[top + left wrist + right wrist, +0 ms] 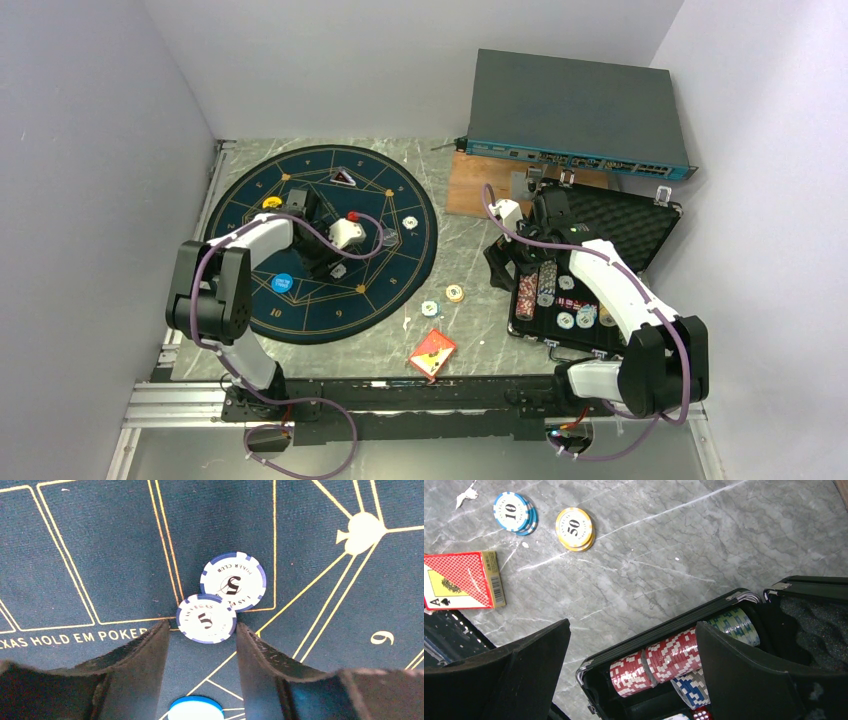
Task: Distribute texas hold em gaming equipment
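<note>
Two white-and-blue "5" chips lie on the mat [75,555] right at my left hand [202,636] — the nearer chip [206,618] rides over the rim of the farther chip [233,581]. That hand is roughly half spread and straddles the nearer chip. Nothing is lifted, and I can't tell whether the pads actually touch its rim. These chips look hard, thin, light and slick, so I'd pinch across opposite edges, and that raised overlap looks like the easy way in. My right hand [633,627] gapes wide and empty over the case [664,630], above the red chips [659,660] racked on edge. Hard to read: a blue disc [196,709] is cut off at the frame's bottom, and the right fingers hide most of the case — I can't count what's inside.
</note>
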Robot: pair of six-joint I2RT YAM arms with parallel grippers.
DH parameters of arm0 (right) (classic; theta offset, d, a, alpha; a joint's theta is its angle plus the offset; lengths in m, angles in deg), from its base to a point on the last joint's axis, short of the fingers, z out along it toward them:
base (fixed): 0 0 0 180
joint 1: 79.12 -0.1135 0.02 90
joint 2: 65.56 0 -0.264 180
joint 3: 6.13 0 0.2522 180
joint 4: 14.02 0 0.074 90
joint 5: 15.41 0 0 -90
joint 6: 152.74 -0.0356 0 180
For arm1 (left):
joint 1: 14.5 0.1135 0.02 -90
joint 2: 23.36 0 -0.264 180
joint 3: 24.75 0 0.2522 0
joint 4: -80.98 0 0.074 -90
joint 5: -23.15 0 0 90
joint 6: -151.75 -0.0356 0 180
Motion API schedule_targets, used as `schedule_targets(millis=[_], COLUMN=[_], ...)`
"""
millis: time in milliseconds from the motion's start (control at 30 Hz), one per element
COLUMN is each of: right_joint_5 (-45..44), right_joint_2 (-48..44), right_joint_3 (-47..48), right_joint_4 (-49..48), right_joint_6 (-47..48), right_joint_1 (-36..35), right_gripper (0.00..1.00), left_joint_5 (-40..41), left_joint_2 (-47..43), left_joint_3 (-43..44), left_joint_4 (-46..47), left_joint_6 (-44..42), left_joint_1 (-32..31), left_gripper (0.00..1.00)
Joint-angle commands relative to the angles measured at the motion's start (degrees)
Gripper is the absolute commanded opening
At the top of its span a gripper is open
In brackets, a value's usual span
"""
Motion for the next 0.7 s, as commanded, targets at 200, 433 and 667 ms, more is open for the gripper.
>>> schedule_targets(millis=[200, 433, 667], right_joint_5=[0.38, 0.64, 0.87], right_joint_2=[-0.41, -0.41, -0.36], right_joint_3=[0.18, 0.14, 0.22], right_joint_4=[-0.77, -0.57, -0.56], right_joint_6=[0.78, 0.78, 0.87], right_joint_1=[-0.06, -0.06, -0.06], right_gripper=[1.00, 1.00, 1.00], left_joint_5=[-1.44, -6.32, -6.14], left_joint_2=[-3.08, -10.06, -18.70], left_joint_3=[-0.46, 1.96, -4.94], left_joint_4=[-3.01, -12.87, -15.99], left_joint_6=[-1.04, -4.30, -8.75], left_joint_1=[1.44, 8.28, 14.70], left_gripper=[0.34, 0.28, 0.33])
